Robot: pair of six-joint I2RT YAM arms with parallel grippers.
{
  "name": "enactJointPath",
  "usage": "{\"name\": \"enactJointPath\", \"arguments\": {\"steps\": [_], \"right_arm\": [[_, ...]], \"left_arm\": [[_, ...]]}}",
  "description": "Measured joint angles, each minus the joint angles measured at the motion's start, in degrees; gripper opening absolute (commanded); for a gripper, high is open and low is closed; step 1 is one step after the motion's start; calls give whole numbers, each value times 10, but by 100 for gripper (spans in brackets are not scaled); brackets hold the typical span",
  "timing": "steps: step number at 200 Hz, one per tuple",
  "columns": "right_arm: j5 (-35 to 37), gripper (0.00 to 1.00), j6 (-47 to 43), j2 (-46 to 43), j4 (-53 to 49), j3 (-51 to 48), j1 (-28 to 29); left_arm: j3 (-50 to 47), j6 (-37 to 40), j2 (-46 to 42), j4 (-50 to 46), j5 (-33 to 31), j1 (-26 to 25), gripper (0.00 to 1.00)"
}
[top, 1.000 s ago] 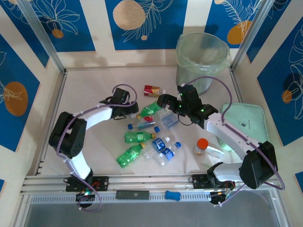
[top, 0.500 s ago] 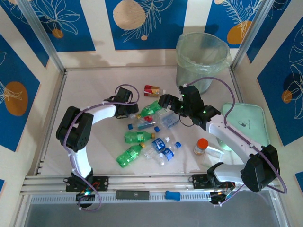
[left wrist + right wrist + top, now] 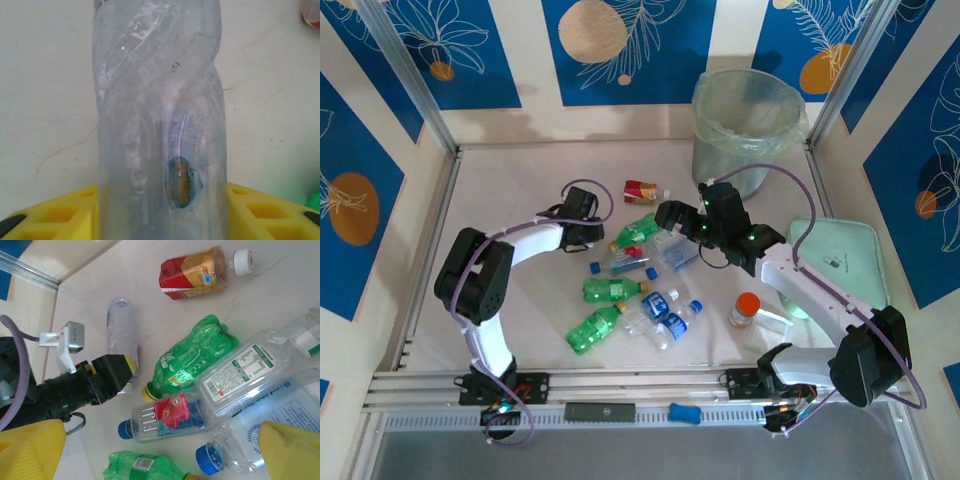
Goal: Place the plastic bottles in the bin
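Observation:
My left gripper (image 3: pixel 588 233) is closing on a clear, label-less twisted bottle (image 3: pixel 160 115) that lies on the table, and yellow pads (image 3: pixel 265 212) show on either side of it. The right wrist view shows the same bottle (image 3: pixel 121 332) at that gripper (image 3: pixel 117 372). My right gripper (image 3: pixel 160 455) hangs open over the pile of plastic bottles: a green one (image 3: pixel 195 357), a Fiji one (image 3: pixel 165 420) and a white-labelled one (image 3: pixel 240 372). A red-and-gold bottle (image 3: pixel 642 191) lies apart, farther back. More green and blue-capped bottles (image 3: pixel 620 305) lie nearer the bases. The bin (image 3: pixel 740 160) stands at the back right.
A squat container with an orange cap (image 3: pixel 746 308) sits right of the pile. The mint-green tray (image 3: pixel 845 265) lies at the right edge. A small blue object (image 3: pixel 685 413) rests on the front rail. Metal frame posts stand at the back corners.
My left gripper has begun closing on the clear bottle, and its arm shifted a little. The right arm has barely moved.

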Motion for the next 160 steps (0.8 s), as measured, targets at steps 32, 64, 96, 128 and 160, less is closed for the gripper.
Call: {"name": "enactJointPath", "arguments": {"steps": [32,64,96,128,160], "right_arm": [[0,99,0,1,0,0,0],[-9,99,2,3,6,0,0],[-31,99,4,11,29,0,-1],[-60,99,9,26,68,0,-5],[-91,99,17,56,111,1,-9]], "left_arm": [[-26,15,-46,7,-4,4,51],[-63,32,-120,42,16,5,47],[-115,40,-191,104,73,4,47],[-162,43,-238,161,136,-3,47],[-194,37,-268,202,187,-14,47]]}}
